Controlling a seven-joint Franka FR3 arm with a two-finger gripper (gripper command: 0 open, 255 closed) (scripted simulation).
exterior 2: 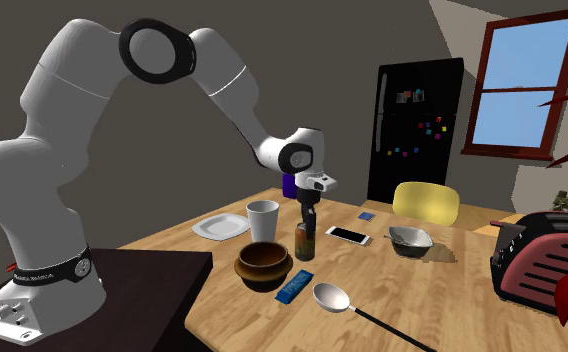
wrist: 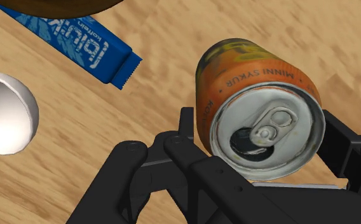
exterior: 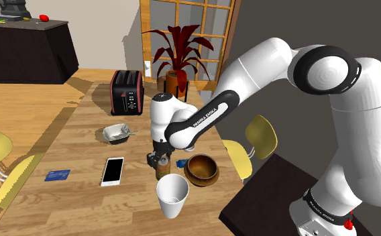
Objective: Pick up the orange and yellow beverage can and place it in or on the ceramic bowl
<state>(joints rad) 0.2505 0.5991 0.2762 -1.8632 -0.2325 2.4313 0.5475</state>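
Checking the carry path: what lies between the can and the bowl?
A blue wrapper lies flat just beside the gap between can and bowl, seen in the wrist view.

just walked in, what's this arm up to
The white robot arm has its gripper down over an orange and yellow drink can on the wooden table, with the black fingers clasping the can's sides. The can stands upright right beside a brown bowl and is not in it yet.
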